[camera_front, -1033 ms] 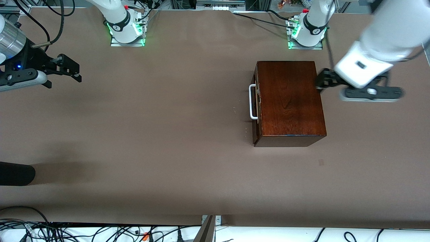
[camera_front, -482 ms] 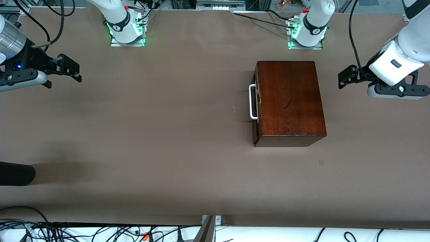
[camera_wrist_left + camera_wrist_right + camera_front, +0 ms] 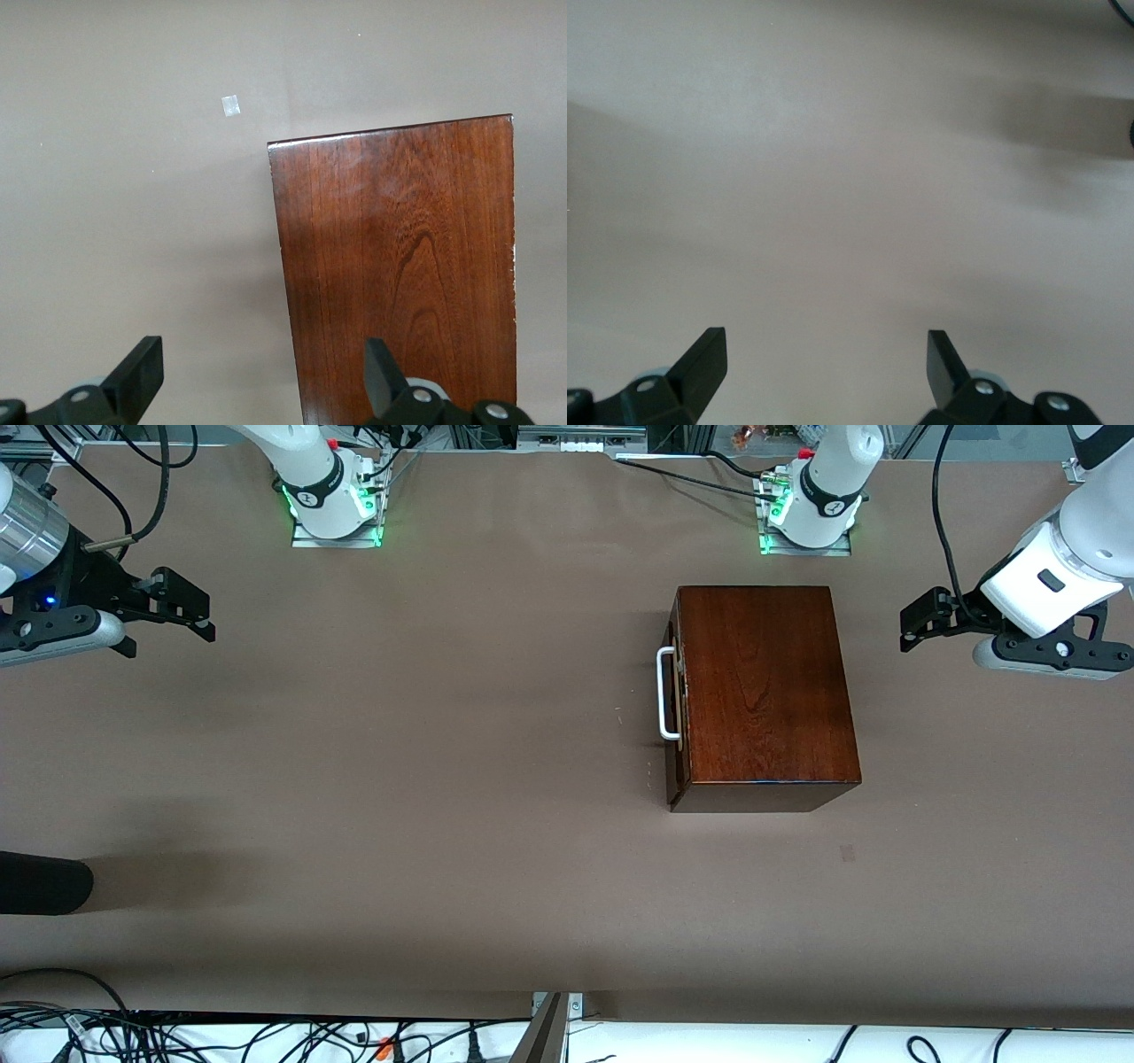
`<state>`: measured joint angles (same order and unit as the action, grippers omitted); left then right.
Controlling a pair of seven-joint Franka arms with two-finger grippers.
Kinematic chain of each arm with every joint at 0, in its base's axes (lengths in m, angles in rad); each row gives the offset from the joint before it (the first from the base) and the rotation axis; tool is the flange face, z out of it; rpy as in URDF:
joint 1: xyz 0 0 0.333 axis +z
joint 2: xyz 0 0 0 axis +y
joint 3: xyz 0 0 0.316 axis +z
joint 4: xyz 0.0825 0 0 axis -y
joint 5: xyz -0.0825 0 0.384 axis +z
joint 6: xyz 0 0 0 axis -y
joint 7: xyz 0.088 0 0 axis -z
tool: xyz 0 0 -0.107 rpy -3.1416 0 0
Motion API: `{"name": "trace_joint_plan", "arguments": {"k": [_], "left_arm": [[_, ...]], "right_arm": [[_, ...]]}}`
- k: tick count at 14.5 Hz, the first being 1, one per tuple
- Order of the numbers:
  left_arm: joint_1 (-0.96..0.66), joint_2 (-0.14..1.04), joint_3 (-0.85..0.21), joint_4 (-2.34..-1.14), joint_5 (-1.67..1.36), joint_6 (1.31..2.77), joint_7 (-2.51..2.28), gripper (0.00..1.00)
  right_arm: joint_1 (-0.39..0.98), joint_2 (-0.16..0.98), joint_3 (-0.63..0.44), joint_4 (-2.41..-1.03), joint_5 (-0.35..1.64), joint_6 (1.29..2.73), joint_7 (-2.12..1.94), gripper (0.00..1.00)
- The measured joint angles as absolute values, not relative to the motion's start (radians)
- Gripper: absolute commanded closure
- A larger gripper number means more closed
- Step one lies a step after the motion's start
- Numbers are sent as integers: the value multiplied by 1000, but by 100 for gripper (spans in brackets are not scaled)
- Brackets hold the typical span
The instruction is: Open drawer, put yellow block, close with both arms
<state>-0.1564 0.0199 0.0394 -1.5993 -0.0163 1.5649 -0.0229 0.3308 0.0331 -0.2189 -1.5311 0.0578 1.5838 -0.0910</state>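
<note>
A glossy reddish-brown wooden box (image 3: 762,691) stands on the table, nearer the left arm's end. Its drawer (image 3: 678,691) is pushed in, and the white bar handle (image 3: 664,695) faces the right arm's end. The yellow block is out of view. My left gripper (image 3: 912,627) hangs open and empty over the table, just off the box's end toward the left arm's end. In the left wrist view the left gripper (image 3: 264,372) has the box's top (image 3: 399,266) ahead of it and off to one side. My right gripper (image 3: 202,615) waits open at the right arm's end, and the right wrist view shows the right gripper (image 3: 827,363) over bare table.
A dark rounded object (image 3: 44,881) pokes in at the right arm's end, nearer the front camera. A small tape mark (image 3: 848,854) lies on the table, nearer the camera than the box. Cables (image 3: 266,1036) run along the table's front edge.
The left arm has swung away from the box toward the left arm's end of the table. The right arm and the box have not moved.
</note>
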Motion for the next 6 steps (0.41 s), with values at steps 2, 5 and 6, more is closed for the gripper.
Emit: {"name": "trace_joint_plan", "arguments": {"k": [2,5,6], "left_arm": [[-156,20,39,-1599,-16,1567,-22,0],[-156,20,39,-1599,-16,1569,-21,0],[-156,20,39,-1599,-16,1570,-21,0]], "right_arm": [[331,33,-219,-1531,58,1584,-91,0],[331,33,-219,-1531,58,1584,-91,0],[331,33,-219,-1531,58,1584,-91,0]]}}
